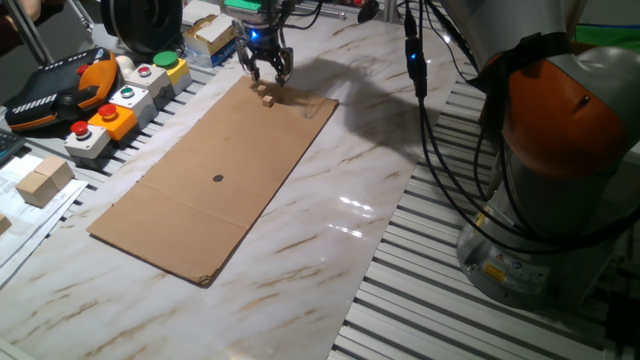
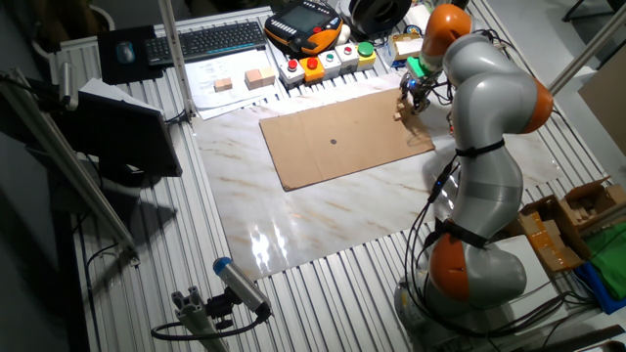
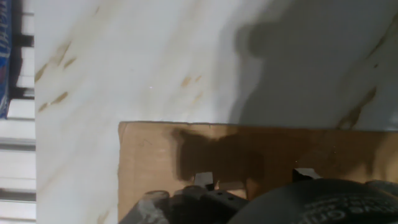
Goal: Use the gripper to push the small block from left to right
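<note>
A small light wooden block lies on the far end of the brown cardboard sheet, which rests on the marble table. My black gripper, with its blue light on, hangs just above and behind the block with its fingers spread. In the other fixed view the gripper is over the cardboard's right end, with the block at its tips. The hand view shows the cardboard corner and two dark fingertips set apart. I cannot make out the block there.
Button boxes and a teach pendant line the table's left side, with larger wooden blocks on papers. Black cables hang beside the arm's base. A keyboard lies at the back.
</note>
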Tool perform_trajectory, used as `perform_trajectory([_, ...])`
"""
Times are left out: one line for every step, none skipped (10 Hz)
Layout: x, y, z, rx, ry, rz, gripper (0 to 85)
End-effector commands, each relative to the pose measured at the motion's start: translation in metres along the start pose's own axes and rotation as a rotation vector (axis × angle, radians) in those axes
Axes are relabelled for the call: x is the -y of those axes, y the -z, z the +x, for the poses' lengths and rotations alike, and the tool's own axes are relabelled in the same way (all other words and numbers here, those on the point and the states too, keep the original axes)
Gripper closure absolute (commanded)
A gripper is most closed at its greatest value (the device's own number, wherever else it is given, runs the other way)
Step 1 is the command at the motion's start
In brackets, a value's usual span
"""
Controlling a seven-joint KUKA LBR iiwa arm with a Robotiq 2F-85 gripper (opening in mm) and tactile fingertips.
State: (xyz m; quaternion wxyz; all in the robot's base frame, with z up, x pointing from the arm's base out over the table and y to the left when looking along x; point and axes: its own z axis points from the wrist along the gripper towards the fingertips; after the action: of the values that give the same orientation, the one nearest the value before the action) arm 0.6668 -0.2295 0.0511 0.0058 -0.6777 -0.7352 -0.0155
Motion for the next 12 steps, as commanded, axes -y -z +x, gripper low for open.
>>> perform_trajectory([-0.0008, -0.0005, 0.0006, -0.001, 0.002, 0.000, 22.0])
perform_trajectory([-0.0019, -0.0019, 0.0015, -0.002, 0.002, 0.001, 22.3])
perform_trajectory([-0.0031, -0.0037, 0.0023, -0.003, 0.002, 0.001, 22.3])
perform_trajectory([-0.0039, -0.0049, 0.0028, -0.003, 0.002, 0.003, 22.7])
perform_trajectory([-0.0044, -0.0053, 0.0034, -0.003, 0.002, 0.003, 23.0])
perform_trajectory([-0.0049, -0.0059, 0.0039, -0.003, 0.005, 0.003, 23.7])
perform_trajectory([-0.0054, -0.0069, 0.0046, -0.003, 0.006, 0.004, 26.3])
perform_trajectory([-0.0057, -0.0080, 0.0056, -0.003, 0.006, 0.006, 26.7])
perform_trajectory([-0.0059, -0.0088, 0.0066, -0.008, 0.006, 0.010, 28.0])
perform_trajectory([-0.0060, -0.0090, 0.0072, -0.009, 0.006, 0.011, 28.7])
perform_trajectory([-0.0064, -0.0091, 0.0080, -0.009, 0.008, 0.013, 30.0])
perform_trajectory([-0.0066, -0.0094, 0.0087, -0.009, 0.010, 0.015, 31.0])
